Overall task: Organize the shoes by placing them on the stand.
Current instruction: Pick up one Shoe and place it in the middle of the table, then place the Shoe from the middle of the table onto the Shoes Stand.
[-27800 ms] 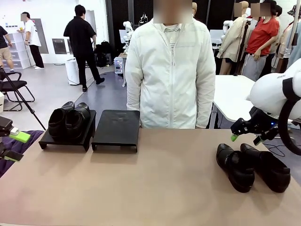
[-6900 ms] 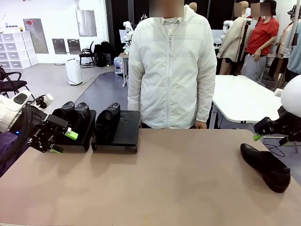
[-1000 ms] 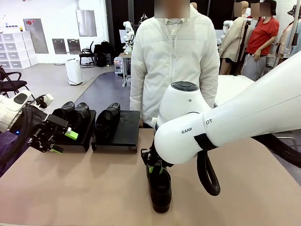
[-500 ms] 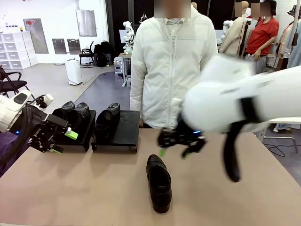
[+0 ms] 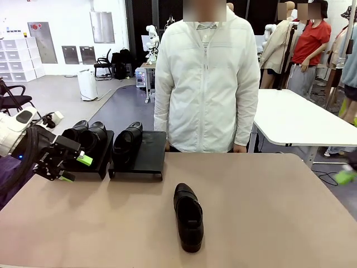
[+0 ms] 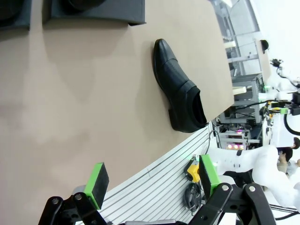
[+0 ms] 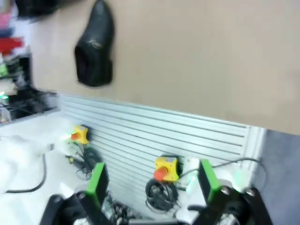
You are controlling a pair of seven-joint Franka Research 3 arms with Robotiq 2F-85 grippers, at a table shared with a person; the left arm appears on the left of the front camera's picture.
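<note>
One black shoe lies alone on the tan table's middle, toe away from me; it is also seen as the shoe and, blurred, the shoe. The stand's left tray carries two shoes. Its right tray carries one shoe on its left half. My left gripper hovers open in front of the left tray, and its wrist view shows the gripper holding nothing. My right gripper is open and empty beyond the table's edge; a blurred green pad shows at far right.
A person in a white jacket stands at the far edge, hands down. A white table stands behind on the right. Below the near table edge are a slatted panel and yellow stop-button boxes.
My right gripper opened, left the shoe on the table's middle and swung away to the far right. The left arm has moved, and the stand's right tray has gained a shoe.
</note>
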